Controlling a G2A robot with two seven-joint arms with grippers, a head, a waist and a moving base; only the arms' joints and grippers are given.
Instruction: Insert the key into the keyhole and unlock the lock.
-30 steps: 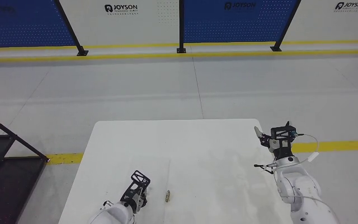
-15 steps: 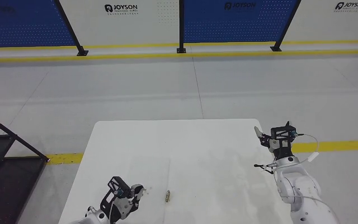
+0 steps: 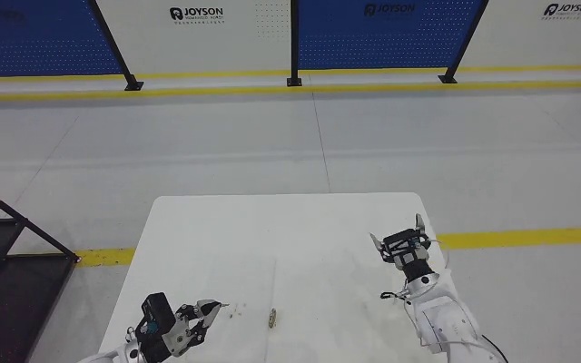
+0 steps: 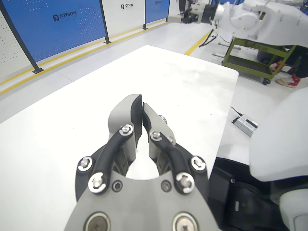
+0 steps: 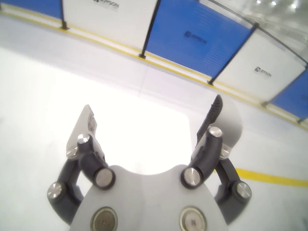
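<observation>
While the bench (image 3: 300, 227) lies mostly bare, the right claw (image 3: 397, 231) hangs wide open and empty over its right edge. The left claw (image 4: 142, 102), near the front-left corner, is pinched closed; whether it grips the key, cannot tell. The small lock (image 3: 271, 317) lies by the front edge. Likely step: approach; next needs fine key-to-keyhole alignment.

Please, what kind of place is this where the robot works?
Probably a robot test area inside a factory-style hall. Blue and white fence panels on black posts close it off, yellow lines are marked on the smooth grey floor, and a white table stands in the open.
</observation>
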